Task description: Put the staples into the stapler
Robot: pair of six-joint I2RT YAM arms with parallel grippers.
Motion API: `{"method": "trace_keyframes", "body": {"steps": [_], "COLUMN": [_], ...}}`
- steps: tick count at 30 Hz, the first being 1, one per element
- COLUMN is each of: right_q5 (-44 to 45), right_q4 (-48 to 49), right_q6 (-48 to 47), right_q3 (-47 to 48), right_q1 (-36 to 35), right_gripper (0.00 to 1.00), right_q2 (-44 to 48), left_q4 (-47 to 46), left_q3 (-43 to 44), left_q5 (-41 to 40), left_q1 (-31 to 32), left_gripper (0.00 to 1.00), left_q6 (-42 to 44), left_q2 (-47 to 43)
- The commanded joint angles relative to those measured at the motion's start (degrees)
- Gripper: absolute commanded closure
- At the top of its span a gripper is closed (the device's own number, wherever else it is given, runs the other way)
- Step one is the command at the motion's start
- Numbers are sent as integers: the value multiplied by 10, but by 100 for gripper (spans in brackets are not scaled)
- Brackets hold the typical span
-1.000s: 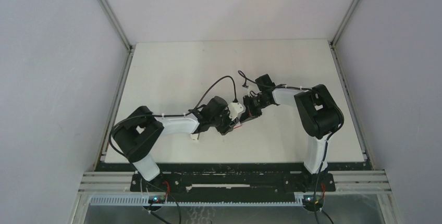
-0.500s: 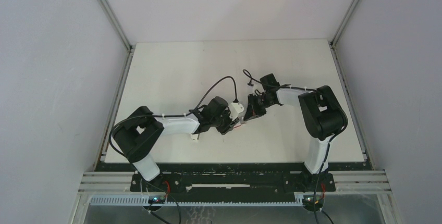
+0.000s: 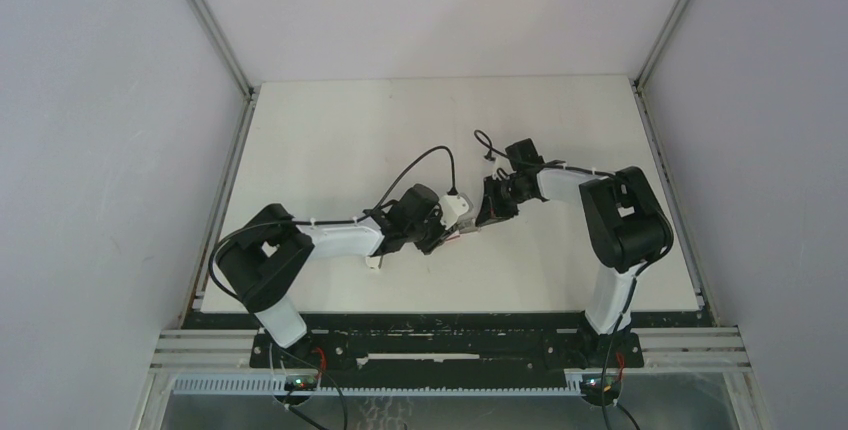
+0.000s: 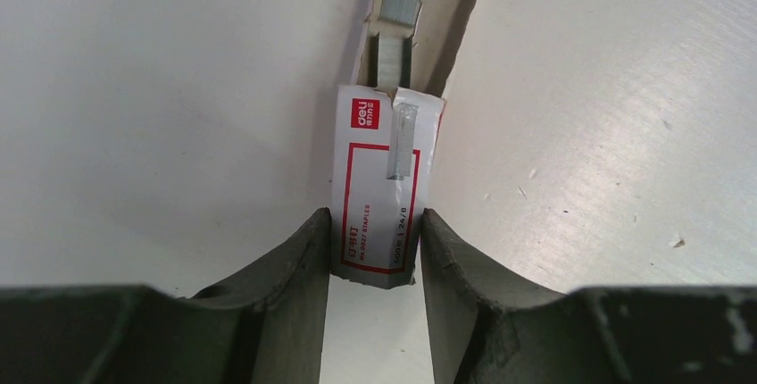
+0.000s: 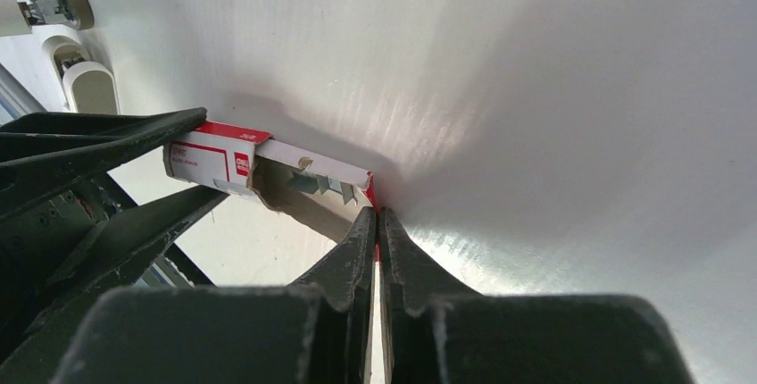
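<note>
Both grippers: clamped. The left gripper (image 4: 373, 219) squeezes the box sleeve (image 4: 379, 170) and the right gripper (image 5: 376, 216) is nearly shut on the red end of the tray (image 5: 312, 161).
Staples (image 4: 397, 36): loose strips in the half-drawn tray, between the arms.
Stapler (image 5: 85, 87): on the table left of the box, apart from it, not held.
Risk: the tray jerks free and strips spill or snap.
Cause: the sleeve squeeze binds the tray, and the thin card may tear.
</note>
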State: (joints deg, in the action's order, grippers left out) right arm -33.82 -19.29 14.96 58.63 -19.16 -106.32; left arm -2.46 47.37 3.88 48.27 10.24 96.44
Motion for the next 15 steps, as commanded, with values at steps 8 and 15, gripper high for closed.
{"method": "trace_keyframes", "body": {"steps": [8,15], "right_q5": [41,48], "right_q4": [4,14], "right_q6": [15,29], "right_q3": [-14,-26], "right_q1": [25,41], "right_gripper": [100,100], "right_q2": [38,50], "left_q4": [25,26], "left_q3": [15,16], "left_q5": [-64,-87], "left_q1": [-2,-4], "left_gripper": [57,56], "left_q6": [17,11], "left_q2": [-3,-2]}}
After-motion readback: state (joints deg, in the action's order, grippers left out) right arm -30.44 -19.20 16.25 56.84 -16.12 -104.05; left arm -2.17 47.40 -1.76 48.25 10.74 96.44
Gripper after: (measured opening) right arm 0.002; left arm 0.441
